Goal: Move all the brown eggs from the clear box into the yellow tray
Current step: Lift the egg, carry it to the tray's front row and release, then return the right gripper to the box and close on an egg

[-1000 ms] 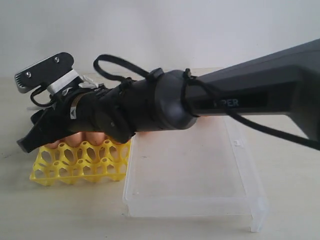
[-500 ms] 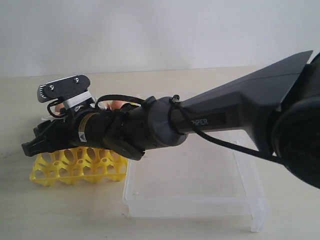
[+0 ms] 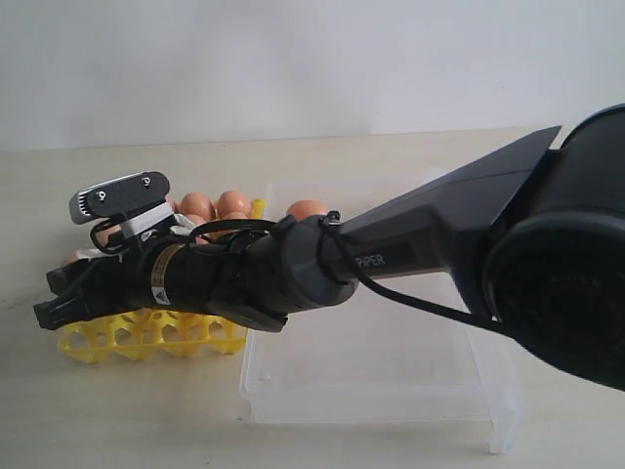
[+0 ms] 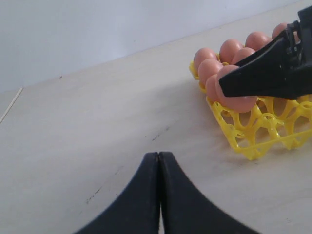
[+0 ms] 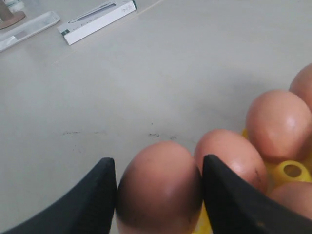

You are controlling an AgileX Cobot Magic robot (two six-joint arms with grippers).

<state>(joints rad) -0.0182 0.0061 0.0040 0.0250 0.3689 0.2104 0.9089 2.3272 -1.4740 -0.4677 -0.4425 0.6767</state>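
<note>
PICK IN PROGRESS: The right pincer is gripping a brown egg between its two black fingers, holding it at an edge cup of the yellow tray. The tray is sitting on the pale bench directly beneath the pincer. Whether the egg is touching its cup is impossible to tell. Other brown eggs are filling the cups just beside and beyond the gripped one, the nearest almost touching it, while the cups on the pincer's other side are standing open. The clear box is lying behind the pincer, under the arm's wrist and forearm, just beside the tray. One more egg is showing above the arm, behind the pincer; its resting place is hidden. The left pincer is hanging pressed shut with nothing in it, low over bare bench, with the tray and the right pincer lying ahead of it.
</note>
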